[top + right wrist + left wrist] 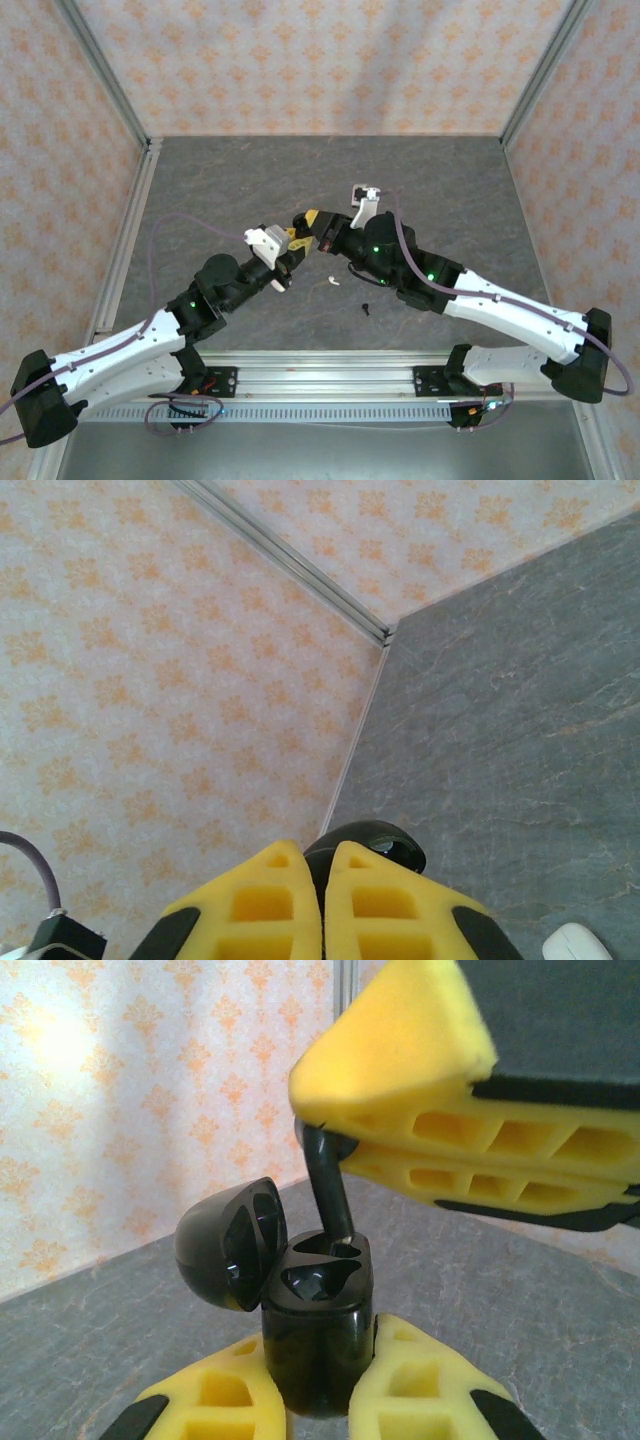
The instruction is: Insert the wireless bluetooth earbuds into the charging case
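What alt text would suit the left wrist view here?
The right tool holds a black earbud, its stem tip at a slot of the open black charging case, gripped at its sides by the left tool, with a grey table behind.

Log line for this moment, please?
left claw: shut on black charging case, lid open | right claw: shut on black earbud, stem at case slot | table: white earbud, second black earbud loose

Lab test booth: wallpapered panels (300,60), aluminium framing (107,75).

Bright, even, diffuse light thru-out; faint soft shadows on tabletop (320,320). Glare patch on wallpaper (60,1040), left wrist view; nearest yellow finger (400,1050) blurred.
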`<action>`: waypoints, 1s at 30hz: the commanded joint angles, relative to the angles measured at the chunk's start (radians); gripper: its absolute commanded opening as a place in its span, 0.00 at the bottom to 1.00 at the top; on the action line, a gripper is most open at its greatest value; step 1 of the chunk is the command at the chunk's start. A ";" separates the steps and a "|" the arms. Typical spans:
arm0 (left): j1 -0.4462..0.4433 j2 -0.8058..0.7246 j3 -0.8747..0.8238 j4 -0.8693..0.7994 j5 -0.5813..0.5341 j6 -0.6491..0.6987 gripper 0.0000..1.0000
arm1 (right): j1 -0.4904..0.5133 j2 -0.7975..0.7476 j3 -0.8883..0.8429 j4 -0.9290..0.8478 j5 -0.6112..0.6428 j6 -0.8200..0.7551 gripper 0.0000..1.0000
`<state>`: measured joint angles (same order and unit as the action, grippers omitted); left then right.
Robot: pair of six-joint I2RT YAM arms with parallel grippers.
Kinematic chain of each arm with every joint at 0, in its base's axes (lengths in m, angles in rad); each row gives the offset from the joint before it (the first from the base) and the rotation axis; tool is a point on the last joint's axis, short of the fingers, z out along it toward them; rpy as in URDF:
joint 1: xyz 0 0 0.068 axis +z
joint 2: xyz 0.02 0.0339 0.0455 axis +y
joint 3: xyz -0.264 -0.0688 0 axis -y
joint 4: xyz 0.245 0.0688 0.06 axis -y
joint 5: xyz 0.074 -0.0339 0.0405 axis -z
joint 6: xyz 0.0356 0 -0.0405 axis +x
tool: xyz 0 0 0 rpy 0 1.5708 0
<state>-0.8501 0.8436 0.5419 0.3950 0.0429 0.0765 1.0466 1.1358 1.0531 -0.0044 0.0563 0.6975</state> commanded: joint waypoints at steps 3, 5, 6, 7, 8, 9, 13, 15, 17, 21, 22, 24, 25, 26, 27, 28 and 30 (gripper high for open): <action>-0.001 -0.003 0.036 0.053 -0.024 -0.012 0.00 | -0.004 0.001 -0.022 0.039 0.016 -0.004 0.06; -0.001 -0.003 0.036 0.053 -0.025 -0.012 0.00 | -0.004 0.001 -0.026 0.036 0.023 -0.008 0.06; 0.000 -0.003 0.036 0.054 -0.024 -0.013 0.00 | -0.003 0.001 -0.028 0.037 0.025 -0.011 0.06; 0.000 -0.002 0.036 0.053 -0.026 -0.013 0.00 | -0.002 -0.001 -0.031 0.037 0.026 -0.011 0.06; -0.001 -0.004 0.035 0.054 -0.026 -0.013 0.00 | -0.002 -0.001 -0.034 0.037 0.028 -0.012 0.06; 0.000 -0.004 0.035 0.054 -0.027 -0.014 0.00 | -0.002 -0.002 -0.037 0.037 0.028 -0.014 0.06; 0.000 -0.002 0.036 0.059 -0.029 -0.013 0.00 | -0.002 -0.005 -0.050 0.038 0.036 -0.019 0.06; 0.000 -0.001 0.038 0.059 -0.029 -0.012 0.00 | -0.002 -0.007 -0.054 0.038 0.039 -0.019 0.05; 0.000 0.000 0.039 0.059 -0.030 -0.014 0.00 | -0.002 -0.008 -0.058 0.040 0.039 -0.021 0.05; 0.000 -0.001 0.040 0.059 -0.032 -0.014 0.00 | -0.002 -0.011 -0.058 0.024 0.040 -0.021 0.05; 0.000 -0.001 0.041 0.056 -0.031 -0.013 0.00 | -0.002 -0.011 -0.055 0.014 0.040 -0.019 0.05; 0.000 -0.001 0.041 0.055 -0.031 -0.012 0.00 | -0.002 -0.013 -0.051 -0.003 0.039 -0.014 0.05; -0.001 -0.001 0.041 0.055 -0.031 -0.011 0.00 | -0.002 -0.013 -0.050 -0.013 0.039 -0.010 0.05; 0.000 -0.001 0.041 0.054 -0.032 -0.012 0.00 | -0.002 -0.013 -0.049 -0.019 0.036 -0.006 0.05; 0.000 0.000 0.042 0.053 -0.032 -0.012 0.00 | -0.002 -0.014 -0.049 -0.027 0.035 0.001 0.05; 0.000 0.000 0.043 0.053 -0.032 -0.011 0.00 | -0.002 -0.015 -0.046 -0.041 0.037 0.009 0.05; 0.000 0.001 0.046 0.053 -0.031 -0.009 0.00 | -0.002 -0.013 -0.037 -0.075 0.039 0.024 0.05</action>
<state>-0.8501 0.8486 0.5419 0.3908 0.0246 0.0765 1.0466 1.1339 1.0096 0.0154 0.0647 0.7052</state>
